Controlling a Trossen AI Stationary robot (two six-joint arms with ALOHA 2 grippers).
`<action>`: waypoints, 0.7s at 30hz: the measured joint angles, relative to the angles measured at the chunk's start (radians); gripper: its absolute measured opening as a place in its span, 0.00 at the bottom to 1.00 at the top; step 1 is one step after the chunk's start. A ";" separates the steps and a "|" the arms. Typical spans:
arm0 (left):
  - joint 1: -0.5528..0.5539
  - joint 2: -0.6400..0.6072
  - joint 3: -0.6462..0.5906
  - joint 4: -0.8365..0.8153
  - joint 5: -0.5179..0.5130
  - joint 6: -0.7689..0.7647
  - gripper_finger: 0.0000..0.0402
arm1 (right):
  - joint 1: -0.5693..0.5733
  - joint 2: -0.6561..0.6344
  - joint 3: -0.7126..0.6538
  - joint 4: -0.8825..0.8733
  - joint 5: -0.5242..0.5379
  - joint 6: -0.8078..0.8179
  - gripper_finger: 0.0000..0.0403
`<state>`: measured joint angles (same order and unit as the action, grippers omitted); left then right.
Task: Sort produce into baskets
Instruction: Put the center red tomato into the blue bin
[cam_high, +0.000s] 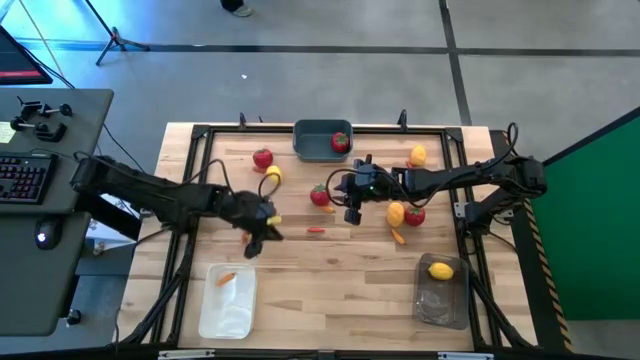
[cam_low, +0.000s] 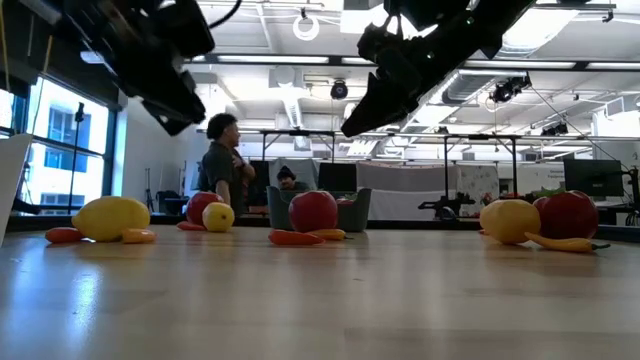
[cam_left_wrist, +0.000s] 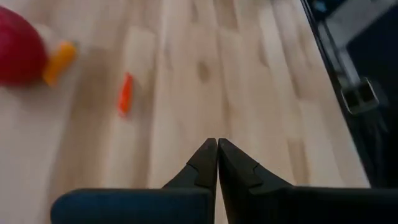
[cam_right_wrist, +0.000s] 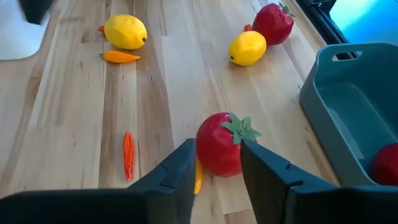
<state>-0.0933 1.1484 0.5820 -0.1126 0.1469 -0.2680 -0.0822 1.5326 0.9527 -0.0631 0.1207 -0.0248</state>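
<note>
My left gripper (cam_high: 262, 232) hangs over the left-middle of the table (cam_high: 330, 290) with its jaws pressed together and nothing between them; the wrist view shows the two fingers (cam_left_wrist: 208, 168) meeting at a point above bare wood. Ahead of it lies a thin orange-red pepper (cam_left_wrist: 125, 94), flat on the boards with its long axis running along the grain. My right gripper (cam_high: 352, 205) is near the table's centre, jaws parted and holding nothing. In its wrist view the fingers (cam_right_wrist: 180, 168) straddle the space just before a red tomato (cam_right_wrist: 221, 144), which sits with its green top turned toward the dark blue-grey bin (cam_right_wrist: 354, 106); whether the fingers touch it I cannot tell. Another red piece (cam_right_wrist: 385, 163) already lies inside that bin, at the right end. The white bin (cam_high: 228, 300) at the near left holds one small orange piece (cam_high: 227, 279). The translucent grey bin (cam_high: 442, 295) at the near right holds a lemon (cam_high: 440, 270). Loose on the left are a second tomato (cam_high: 262, 157) and a lemon (cam_high: 272, 174); on the right a lemon (cam_high: 396, 212) and a tomato (cam_high: 414, 214) sit touching, an orange pepper (cam_high: 398, 236) just nearer.
</note>
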 joint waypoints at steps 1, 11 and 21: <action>0.021 0.000 -0.016 0.039 0.001 0.010 0.00 | 0.000 0.000 0.000 0.000 0.000 0.002 0.32; 0.224 0.000 -0.133 0.349 0.001 0.079 0.00 | -0.003 0.000 0.000 0.006 0.030 0.146 0.58; 0.279 0.000 -0.265 0.625 -0.017 0.016 0.00 | -0.003 0.123 0.000 0.139 0.028 0.177 0.77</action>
<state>0.1860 1.1488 0.3170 0.5127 0.1302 -0.2523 -0.0853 1.6557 0.9527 0.0755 0.1484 0.1522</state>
